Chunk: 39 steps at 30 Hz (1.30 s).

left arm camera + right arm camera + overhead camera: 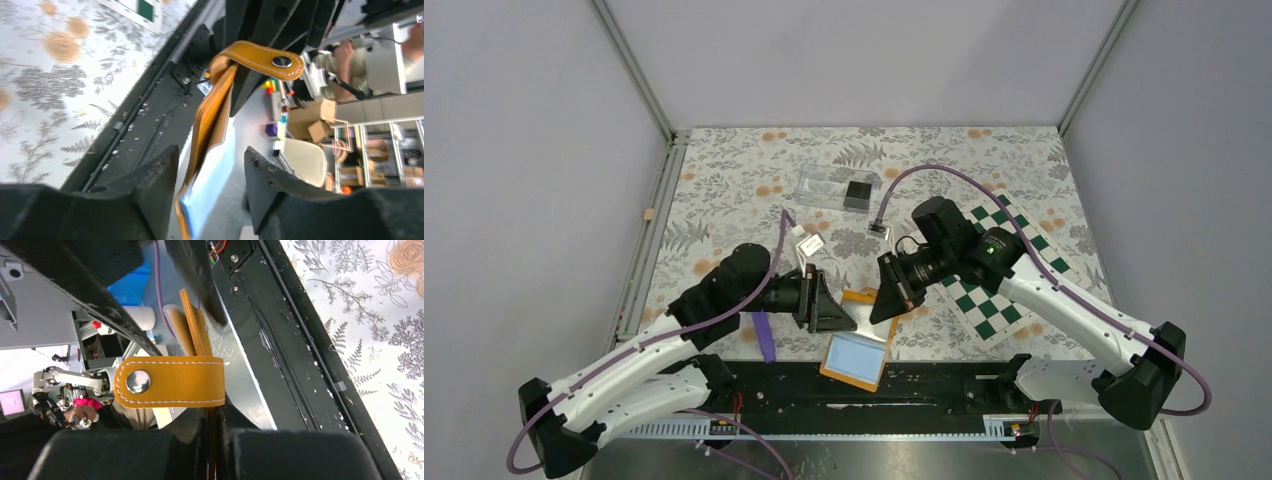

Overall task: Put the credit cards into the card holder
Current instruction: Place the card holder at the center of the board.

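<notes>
The card holder [856, 348], an orange wallet with light blue lining, hangs open above the table's near edge between both grippers. My right gripper [887, 297] is shut on its orange cover [200, 335]. The snap strap [170, 381] folds across just above the right gripper [214, 416]. My left gripper [210, 160] is open, its fingers [155, 170] either side of the wallet's blue-lined flap [212, 120] with gaps showing. One black credit card [858, 193] lies in a clear box far back on the table.
The clear plastic box [829, 185] stands at the back centre. A green and white chequered mat [999, 270] lies under the right arm. A purple strip [764, 335] lies near the left arm. The black base rail [934, 385] runs along the near edge.
</notes>
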Each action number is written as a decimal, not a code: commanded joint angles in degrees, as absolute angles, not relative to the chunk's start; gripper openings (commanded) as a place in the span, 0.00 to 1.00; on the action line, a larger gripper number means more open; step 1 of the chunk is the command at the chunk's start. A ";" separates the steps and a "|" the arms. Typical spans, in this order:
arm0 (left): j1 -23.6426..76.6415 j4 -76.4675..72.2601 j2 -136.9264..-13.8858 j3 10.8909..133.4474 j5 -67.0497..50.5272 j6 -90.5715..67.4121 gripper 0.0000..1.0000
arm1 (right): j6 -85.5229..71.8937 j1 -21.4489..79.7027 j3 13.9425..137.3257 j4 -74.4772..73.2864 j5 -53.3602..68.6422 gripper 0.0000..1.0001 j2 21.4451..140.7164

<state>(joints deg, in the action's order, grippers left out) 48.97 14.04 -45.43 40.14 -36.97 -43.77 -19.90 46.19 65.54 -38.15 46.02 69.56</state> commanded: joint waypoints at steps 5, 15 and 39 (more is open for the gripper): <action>48.84 29.30 -37.32 46.79 -5.90 -38.85 0.72 | -30.31 45.00 61.39 -29.59 38.40 0.00 67.45; 48.79 29.29 -36.20 47.02 -1.46 -38.20 0.95 | -50.23 38.15 51.64 -6.68 24.80 0.00 72.92; 48.86 26.24 -37.73 45.43 -4.79 -36.17 0.95 | -72.22 43.13 34.00 -3.39 -2.44 0.17 75.43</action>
<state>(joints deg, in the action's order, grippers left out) 48.93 29.39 -38.61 45.06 -4.51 -37.39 -68.93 41.67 34.85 0.62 0.51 76.97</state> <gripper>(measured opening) 0.956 0.108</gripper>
